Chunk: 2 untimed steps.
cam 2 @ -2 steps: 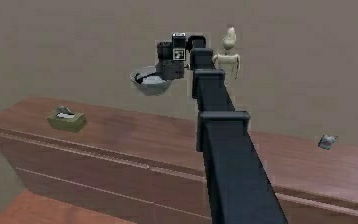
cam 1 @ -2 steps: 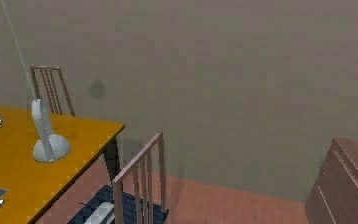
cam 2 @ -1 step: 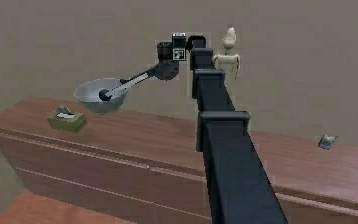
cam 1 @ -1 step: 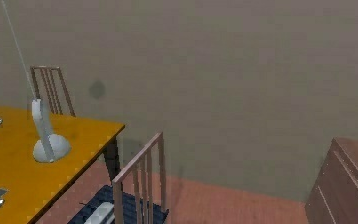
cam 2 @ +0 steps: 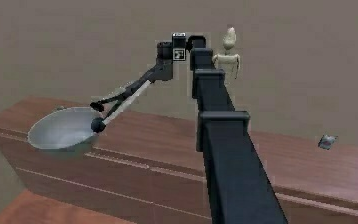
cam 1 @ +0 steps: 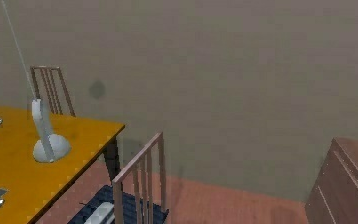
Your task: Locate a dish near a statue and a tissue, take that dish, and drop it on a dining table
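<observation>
Grey dish (cam 2: 57, 132) shows at the far end of the gripper (cam 2: 100, 118), by the sideboard (cam 2: 137, 150); it is held; a loose grip may drop it, or turning may clip the statue (cam 2: 227, 58).

Surfaces I log from the console:
- dish (cam 2: 59, 132): smooth grey, soft metallic sheen
- arm (cam 2: 227, 150): matt black, plastic-looking
- statue (cam 2: 227, 52): pale cream, matt, stone-like
- cabinet top (cam 2: 297, 165): reddish-brown wood, satin, faint grain lines
- table (cam 1: 82, 135): orange-yellow top, smooth, slight gloss
- chair (cam 1: 145, 172): light wood slats, matt
- wall (cam 1: 237, 70): flat matt paint
</observation>
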Available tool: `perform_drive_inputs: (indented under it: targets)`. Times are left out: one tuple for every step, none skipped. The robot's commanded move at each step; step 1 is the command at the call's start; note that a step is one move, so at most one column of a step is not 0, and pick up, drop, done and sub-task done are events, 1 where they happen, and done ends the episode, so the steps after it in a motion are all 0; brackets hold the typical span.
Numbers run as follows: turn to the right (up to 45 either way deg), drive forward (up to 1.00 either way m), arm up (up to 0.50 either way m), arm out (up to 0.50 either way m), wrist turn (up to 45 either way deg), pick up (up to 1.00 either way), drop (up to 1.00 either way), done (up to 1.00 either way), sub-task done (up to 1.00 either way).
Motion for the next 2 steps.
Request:
perform_drive_inputs:
  targets:
    - [0.0,0.00,0.00,0.00,-18.0,0.00,0.00,0.00,0.00]
    - [0.0,0.00,0.00,-0.42,0.0,0.00,0.00,0.00,0.00]
